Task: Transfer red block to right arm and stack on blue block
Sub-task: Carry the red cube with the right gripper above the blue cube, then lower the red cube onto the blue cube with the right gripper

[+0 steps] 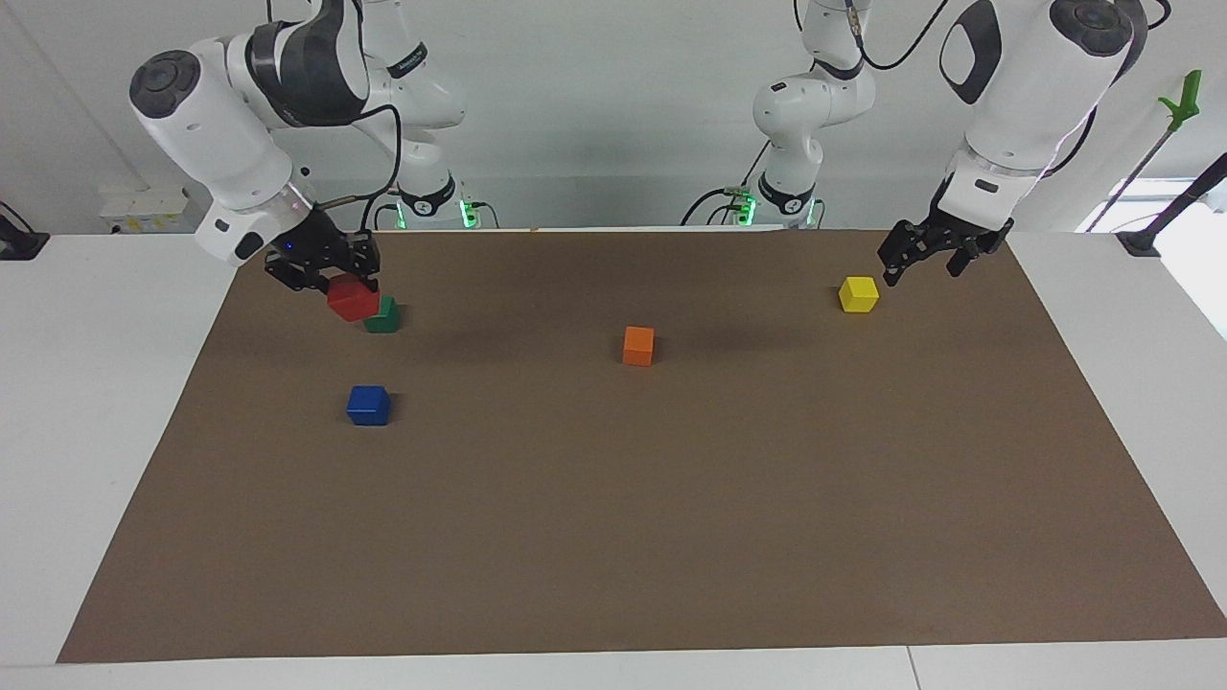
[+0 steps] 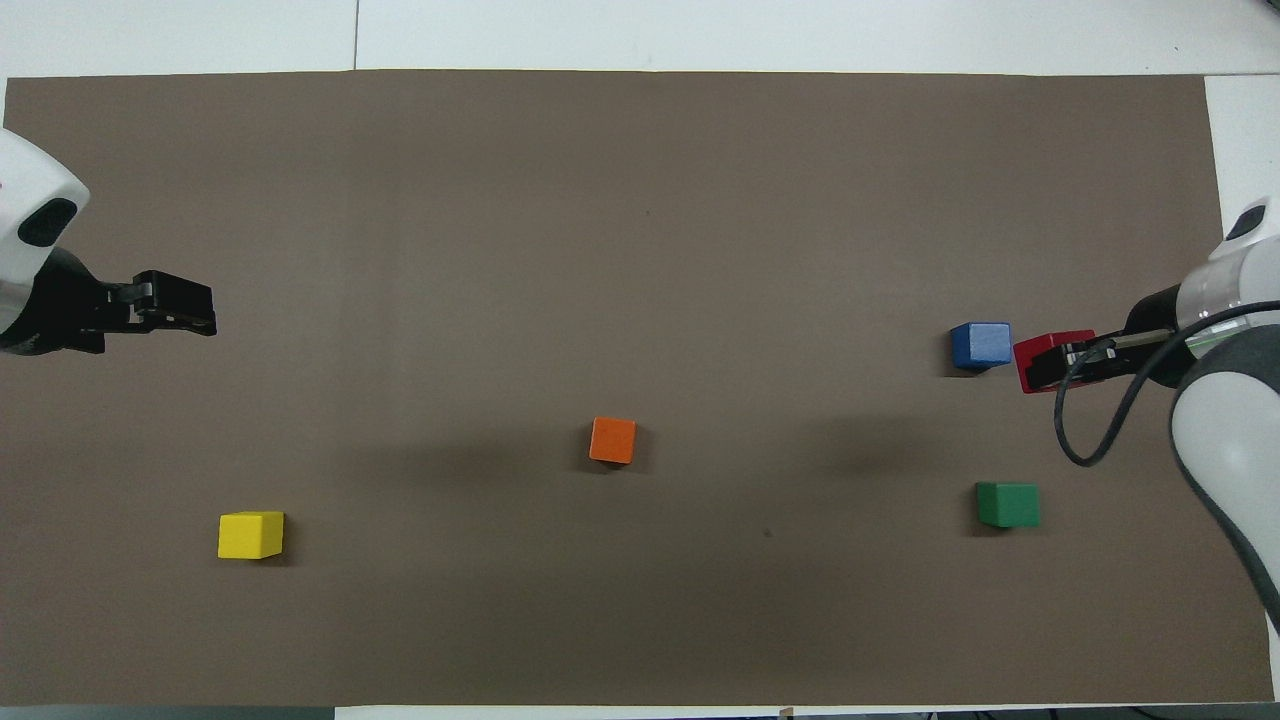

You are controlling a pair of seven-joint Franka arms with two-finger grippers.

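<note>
The red block (image 1: 353, 298) is held in my right gripper (image 1: 337, 280), which is shut on it and holds it in the air, tilted, over the brown mat at the right arm's end. In the overhead view the red block (image 2: 1038, 362) in the right gripper (image 2: 1052, 363) shows just beside the blue block (image 2: 980, 345), toward the right arm's end. The blue block (image 1: 368, 404) sits alone on the mat with nothing on it. My left gripper (image 1: 925, 261) is open and empty, raised over the mat near the yellow block; it also shows in the overhead view (image 2: 195, 305).
A green block (image 1: 382, 316) lies nearer to the robots than the blue block, partly covered by the red block in the facing view. An orange block (image 1: 638, 345) lies mid-mat. A yellow block (image 1: 858, 293) lies toward the left arm's end. The brown mat (image 1: 613, 537) covers the table.
</note>
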